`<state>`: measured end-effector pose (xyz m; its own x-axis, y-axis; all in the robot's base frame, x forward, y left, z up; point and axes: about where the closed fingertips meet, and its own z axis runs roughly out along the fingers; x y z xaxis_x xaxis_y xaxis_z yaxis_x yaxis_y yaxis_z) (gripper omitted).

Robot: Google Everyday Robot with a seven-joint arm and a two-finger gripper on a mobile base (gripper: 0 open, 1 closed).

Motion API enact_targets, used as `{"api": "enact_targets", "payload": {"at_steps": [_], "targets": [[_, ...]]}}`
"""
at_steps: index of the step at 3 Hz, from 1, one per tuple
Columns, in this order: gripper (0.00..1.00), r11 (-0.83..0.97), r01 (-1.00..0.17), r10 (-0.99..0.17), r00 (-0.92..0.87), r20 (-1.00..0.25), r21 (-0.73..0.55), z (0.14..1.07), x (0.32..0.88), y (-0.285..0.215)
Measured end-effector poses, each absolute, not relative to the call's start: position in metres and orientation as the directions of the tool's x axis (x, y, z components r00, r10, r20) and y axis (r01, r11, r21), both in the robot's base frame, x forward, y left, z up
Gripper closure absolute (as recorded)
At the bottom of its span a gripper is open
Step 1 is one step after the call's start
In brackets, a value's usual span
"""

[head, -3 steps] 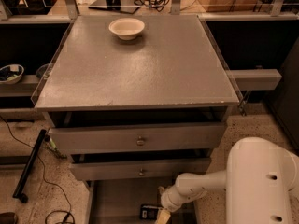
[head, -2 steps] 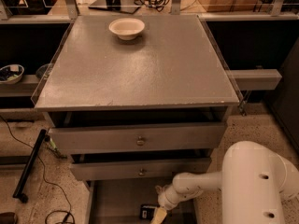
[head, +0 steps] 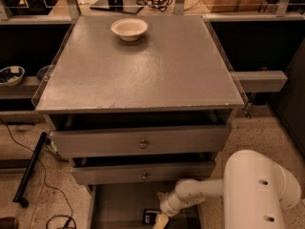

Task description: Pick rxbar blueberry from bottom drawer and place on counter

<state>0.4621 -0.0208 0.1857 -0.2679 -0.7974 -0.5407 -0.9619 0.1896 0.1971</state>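
The bottom drawer (head: 119, 199) is pulled out at the bottom of the view and shows a flat grey floor. The rxbar blueberry (head: 150, 217) lies on that floor near the front edge, a small dark bar with pale marks, partly hidden by the gripper. My gripper (head: 160, 221) reaches down into the drawer from the white arm (head: 200, 191) at the right and is still some way above the bar. The counter (head: 143, 66) is the large grey top above.
A white bowl (head: 129, 29) stands at the back of the counter. Two upper drawers with round knobs (head: 143, 144) are partly open. A side shelf (head: 259, 80) juts out at the right. A bowl (head: 10, 74) sits on the left shelf. Cables lie on the floor at the left.
The arm's elbow housing has shifted slightly left and closer. The gripper has moved down toward the bar in the bottom drawer.
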Motion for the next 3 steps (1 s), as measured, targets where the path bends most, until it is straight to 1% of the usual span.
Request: {"api": "enact_targets", "payload": {"at_steps": [1, 2, 3], "targets": [[0.00, 0.216, -0.950, -0.764, -0.309, -0.567, 0.227, 0.154, 0.474, -0.013], [0.00, 0.216, -0.950, -0.764, -0.309, -0.567, 0.227, 0.154, 0.474, -0.013], [0.00, 0.222, -0.936, -0.752, -0.343, -0.563, 0.274, 0.134, 0.458, -0.017]]}}
